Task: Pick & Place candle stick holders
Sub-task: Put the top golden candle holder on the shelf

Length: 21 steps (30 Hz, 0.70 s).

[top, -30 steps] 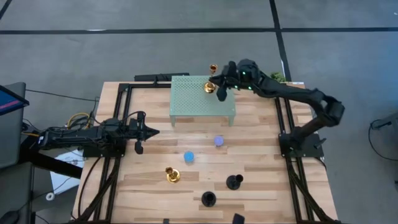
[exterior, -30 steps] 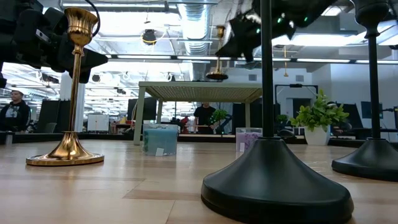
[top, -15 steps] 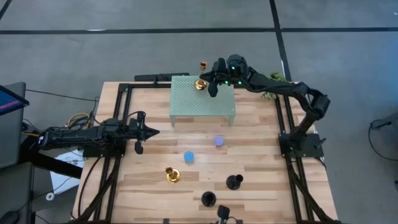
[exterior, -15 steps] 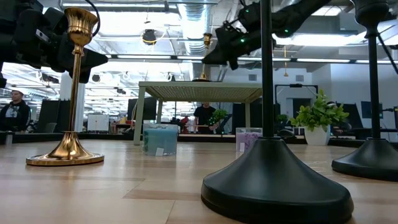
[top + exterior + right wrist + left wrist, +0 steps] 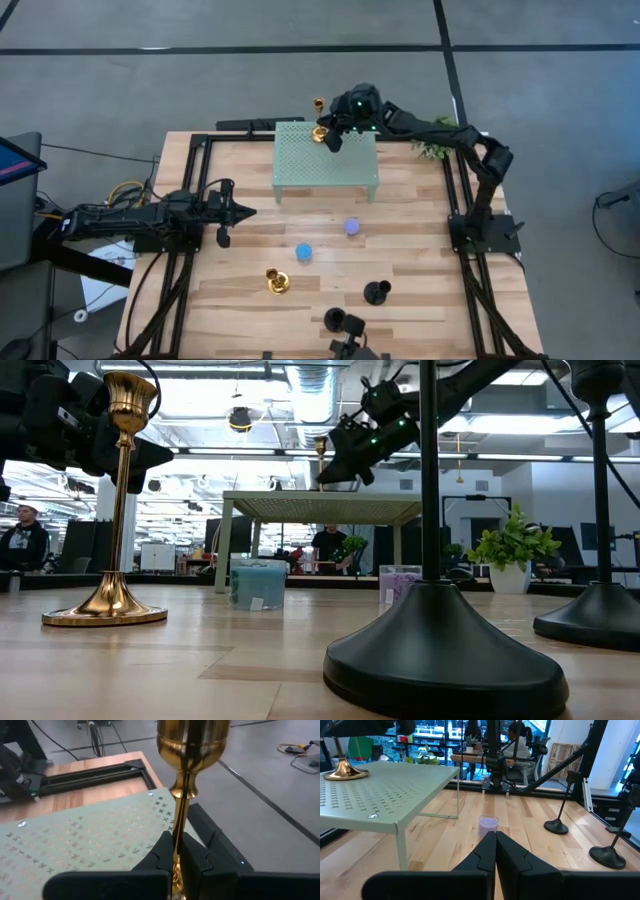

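My right gripper point(image 5: 333, 137) is shut on a gold candle stick holder point(image 5: 319, 118) over the far edge of the pale green perforated stand point(image 5: 325, 160). The holder's base point(image 5: 342, 770) is at the stand's top. My left gripper point(image 5: 246, 210) is shut and empty, level above the table's left side. A second gold holder point(image 5: 277, 281), two black holders point(image 5: 376, 292) point(image 5: 336, 320), a blue cylinder point(image 5: 303, 252) and a purple cylinder point(image 5: 351, 227) stand on the table on their bases. My right gripper pinches the gold holder's slim stem point(image 5: 178, 827) low down, near the base, between its two fingers. The fingers lie across the stem and slant down from the table's right. The holder stands upright, cup point(image 5: 192, 740) up, its base seemingly on the stand's top.
A small green plant point(image 5: 437, 150) sits at the table's far right, behind the right arm. The black frame rails point(image 5: 200, 170) run along the table's sides. The stand's legs point(image 5: 400, 850) leave a gap beneath it. People sit in the room beyond.
My right gripper has carried the gold holder toward the table's left edge along the stand's far side and a little down, keeping it upright; its base has come down to the stand's top.
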### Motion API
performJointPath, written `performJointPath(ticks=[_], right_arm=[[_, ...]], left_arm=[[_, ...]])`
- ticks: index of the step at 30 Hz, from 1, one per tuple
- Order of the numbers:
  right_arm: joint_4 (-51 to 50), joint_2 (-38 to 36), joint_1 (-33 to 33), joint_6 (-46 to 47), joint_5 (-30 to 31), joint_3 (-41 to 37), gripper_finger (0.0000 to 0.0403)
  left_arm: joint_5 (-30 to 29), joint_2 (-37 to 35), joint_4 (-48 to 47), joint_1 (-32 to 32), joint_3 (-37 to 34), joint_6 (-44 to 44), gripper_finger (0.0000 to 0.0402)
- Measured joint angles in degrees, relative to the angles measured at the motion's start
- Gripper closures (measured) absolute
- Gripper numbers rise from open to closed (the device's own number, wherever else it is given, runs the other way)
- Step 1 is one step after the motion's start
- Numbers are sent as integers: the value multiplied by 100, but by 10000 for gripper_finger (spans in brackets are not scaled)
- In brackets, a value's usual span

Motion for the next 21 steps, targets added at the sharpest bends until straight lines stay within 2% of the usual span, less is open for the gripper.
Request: performJointPath(ticks=[10, 16, 21], right_arm=[[-378, -133, -5, -98, 36, -8, 385], [-496, -139, -3, -114, 46, -1, 390], [-725, -257, 4, -108, 73, -38, 349]], left_arm=[[0, 34, -2, -2, -2, 2, 394], [0, 121, 0, -2, -2, 2, 394], [1, 186, -1, -1, -1, 1, 394]])
